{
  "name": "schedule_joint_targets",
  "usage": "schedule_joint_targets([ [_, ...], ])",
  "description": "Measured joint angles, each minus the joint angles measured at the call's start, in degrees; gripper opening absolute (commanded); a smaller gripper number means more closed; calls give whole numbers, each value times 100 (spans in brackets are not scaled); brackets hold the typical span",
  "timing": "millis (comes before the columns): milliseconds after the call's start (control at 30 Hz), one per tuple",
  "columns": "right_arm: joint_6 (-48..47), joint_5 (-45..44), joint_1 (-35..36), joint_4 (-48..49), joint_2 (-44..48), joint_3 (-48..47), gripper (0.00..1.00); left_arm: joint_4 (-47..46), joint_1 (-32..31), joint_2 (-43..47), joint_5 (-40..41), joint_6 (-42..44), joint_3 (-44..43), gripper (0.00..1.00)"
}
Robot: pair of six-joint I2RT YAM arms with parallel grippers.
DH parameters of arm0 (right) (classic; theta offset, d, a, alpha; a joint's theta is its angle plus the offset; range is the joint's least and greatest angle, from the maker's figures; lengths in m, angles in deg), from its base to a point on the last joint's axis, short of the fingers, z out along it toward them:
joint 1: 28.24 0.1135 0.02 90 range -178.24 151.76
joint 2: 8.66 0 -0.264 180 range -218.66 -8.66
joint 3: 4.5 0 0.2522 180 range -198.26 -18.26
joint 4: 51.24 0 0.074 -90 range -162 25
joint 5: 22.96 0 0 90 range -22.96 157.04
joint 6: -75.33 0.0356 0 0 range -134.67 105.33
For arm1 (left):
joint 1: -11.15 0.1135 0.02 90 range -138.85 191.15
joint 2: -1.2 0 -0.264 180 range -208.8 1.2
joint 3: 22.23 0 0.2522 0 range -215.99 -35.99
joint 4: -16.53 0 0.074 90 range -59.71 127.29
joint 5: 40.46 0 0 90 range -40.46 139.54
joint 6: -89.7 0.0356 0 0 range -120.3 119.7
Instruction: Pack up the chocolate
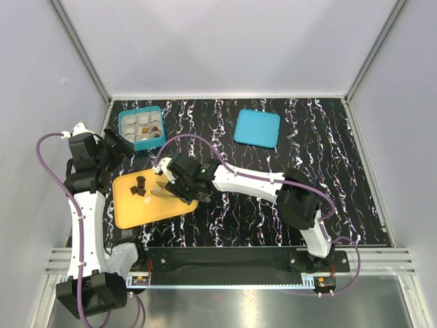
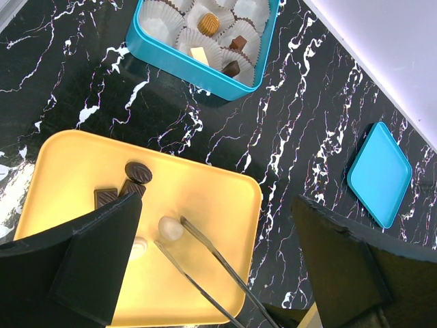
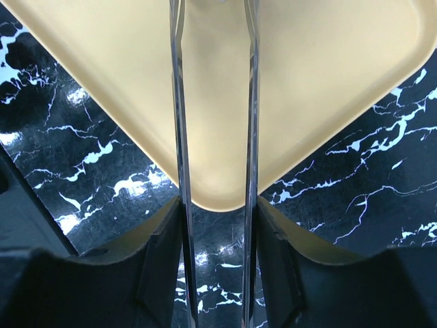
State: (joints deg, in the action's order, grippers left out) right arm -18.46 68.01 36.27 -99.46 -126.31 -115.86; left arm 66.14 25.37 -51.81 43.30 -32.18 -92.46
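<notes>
Top external view shows a table (image 1: 328, 198) with a glossy black surface veined in white like marble, boxed in by plain pale walls (image 1: 225, 41) on thin aluminium framing. At the upper left of that frame sits a square teal box (image 1: 123, 130) with rounded corners, its compartments lined with fluted white paper cups (image 2: 158, 24). A flat teal lid (image 1: 257, 128) lies well apart from it, toward the upper middle. A smooth orange tray (image 1: 136, 212) with a raised rim and rounded corners lies lower left, near the arm bases. The chocolate is split between two places. On the tray, in the left wrist view, three dark chocolate pieces (image 2: 138, 171) cluster together, one oval and ribbed, the others squarish. A rounded cream-white piece (image 2: 171, 227) lies just below them, and a second pale piece (image 2: 140, 244) is half hidden behind a black finger. In the box's cups rest a caramel-coloured ribbed piece (image 2: 209, 24), a cream square (image 2: 199, 55) and two dark bits (image 2: 231, 68). The right gripper (image 3: 217, 246) is clenched on a pair of thin shiny metal tongs (image 3: 179, 137), whose two arms run parallel out over the tray's corner. Their tips stand on either side of the cream-white piece, and I cannot tell whether they pinch it. The left gripper (image 2: 215, 212) hangs beside the teal box with its matte black jaws spread wide, grasping nothing.
</notes>
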Motion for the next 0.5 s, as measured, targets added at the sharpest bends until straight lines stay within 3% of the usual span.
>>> schedule_joint_targets([
  [500, 0, -153, 28, 35, -24, -66, 42, 2, 0, -46, 7, -13, -7, 99],
])
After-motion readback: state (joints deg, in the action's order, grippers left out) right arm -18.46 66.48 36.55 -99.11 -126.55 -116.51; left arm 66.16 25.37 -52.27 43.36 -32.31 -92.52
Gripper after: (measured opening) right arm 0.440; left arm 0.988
